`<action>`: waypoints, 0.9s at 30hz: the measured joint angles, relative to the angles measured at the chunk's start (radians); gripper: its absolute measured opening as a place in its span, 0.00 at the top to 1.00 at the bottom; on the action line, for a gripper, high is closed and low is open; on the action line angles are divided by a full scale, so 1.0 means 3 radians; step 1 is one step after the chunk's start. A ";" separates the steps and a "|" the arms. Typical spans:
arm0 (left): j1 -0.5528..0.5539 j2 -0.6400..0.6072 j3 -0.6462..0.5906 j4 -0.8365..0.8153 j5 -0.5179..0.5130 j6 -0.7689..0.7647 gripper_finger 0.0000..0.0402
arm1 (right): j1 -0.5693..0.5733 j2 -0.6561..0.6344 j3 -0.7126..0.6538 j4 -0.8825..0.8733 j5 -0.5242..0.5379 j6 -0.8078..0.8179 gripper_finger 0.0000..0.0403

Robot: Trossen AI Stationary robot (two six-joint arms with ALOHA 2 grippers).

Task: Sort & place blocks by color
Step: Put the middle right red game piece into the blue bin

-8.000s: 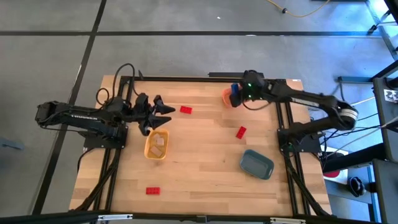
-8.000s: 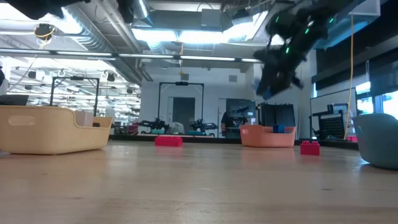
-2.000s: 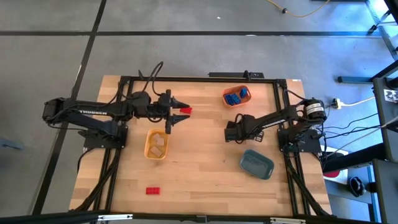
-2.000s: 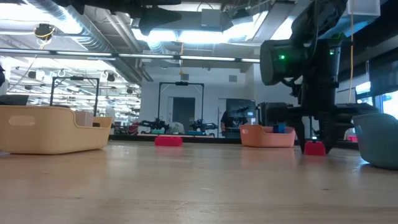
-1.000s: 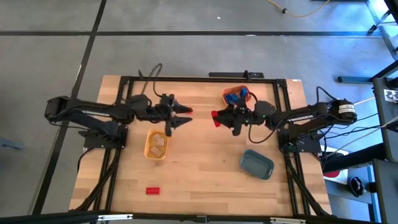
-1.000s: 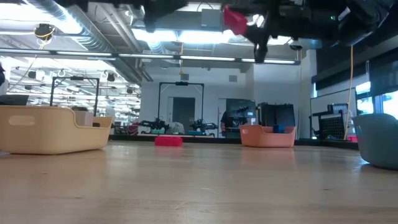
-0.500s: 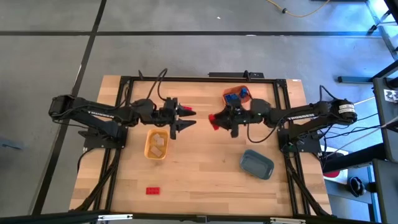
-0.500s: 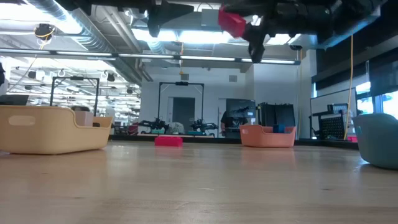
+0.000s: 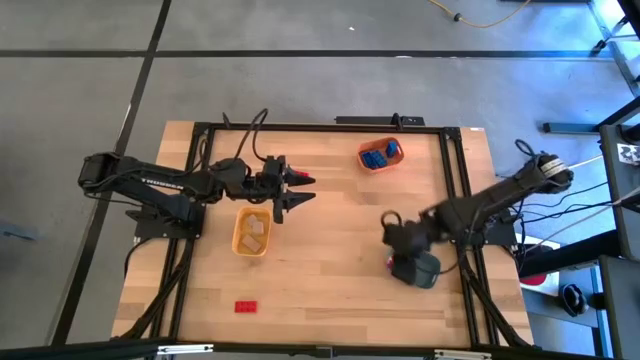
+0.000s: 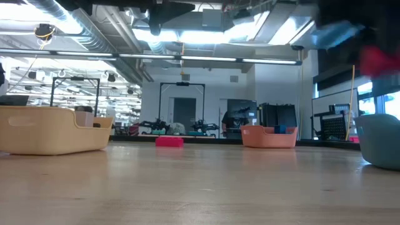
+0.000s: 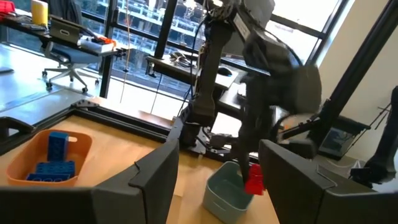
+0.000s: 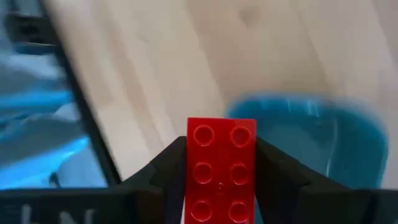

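Observation:
My right gripper (image 9: 391, 256) hangs over the left rim of the slate-blue tray (image 9: 420, 270) at the near right, shut on a red block (image 12: 221, 163). In the low view that block is only a red blur (image 10: 379, 60). My left gripper (image 9: 305, 190) stands open and level high over the far-left middle, nothing between its fingers (image 11: 155, 180). Below it a red block (image 9: 297, 177) lies flat on the table. Another red block (image 9: 245, 306) lies near the front left. The yellow tray (image 9: 252, 232) holds beige blocks, and the orange tray (image 9: 381, 155) holds blue blocks. My right gripper pinches the red block by its two long sides (image 12: 191, 168) between its two fingers, with the studded face toward the wrist camera. The fingers slant down from above and lie along the block. The block is lifted clear, over the slate-blue tray's edge (image 12: 298, 109).
Black frame rails run along the table's left, right and far edges (image 9: 456, 160). Bare wood (image 9: 330, 250) lies between the yellow tray and the slate-blue tray. The right arm (image 11: 261, 56) rises in front of my left gripper's view.
My right gripper has swung fast from the far middle of the table toward the near right, over the slate-blue tray. It has tipped from level to slanting down and carries the red block with it.

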 joint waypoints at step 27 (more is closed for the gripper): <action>0.0104 -0.0001 0.0001 0.0064 0.0010 0.0000 0.47 | 0.0734 0.0332 -0.0846 0.0141 0.1335 0.3848 0.65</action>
